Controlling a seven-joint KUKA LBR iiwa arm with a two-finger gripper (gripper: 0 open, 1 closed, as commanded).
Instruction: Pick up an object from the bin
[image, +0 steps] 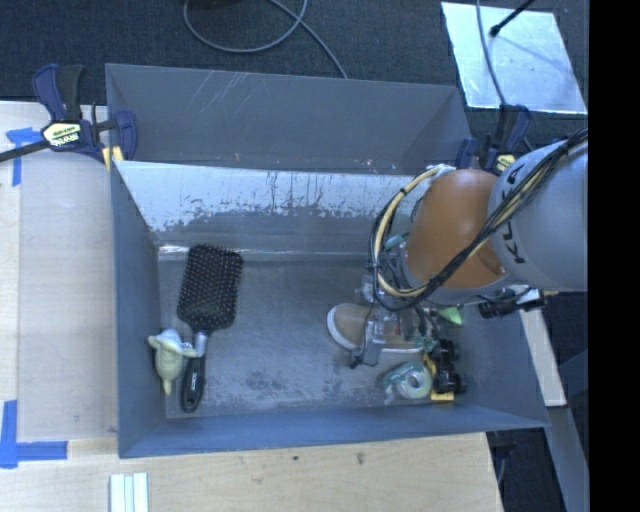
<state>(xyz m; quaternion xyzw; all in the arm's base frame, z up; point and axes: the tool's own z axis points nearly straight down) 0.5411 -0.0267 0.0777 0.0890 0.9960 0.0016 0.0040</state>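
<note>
Tool (372, 345), grip cannot be told, beside tan rounded object (345, 322); whitish roll (408, 381) near, black hairbrush (207, 300) well apart

scuffed matt metal bin (300, 390)

One hairbrush (208, 290), one pale toy (168, 356), one beige object (346, 324).

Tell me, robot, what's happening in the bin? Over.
Arm down low, right side of the bin. Tan rounded thing just beside its tip. Pale ring and black-yellow piece crowd close; hairbrush far left.
</note>
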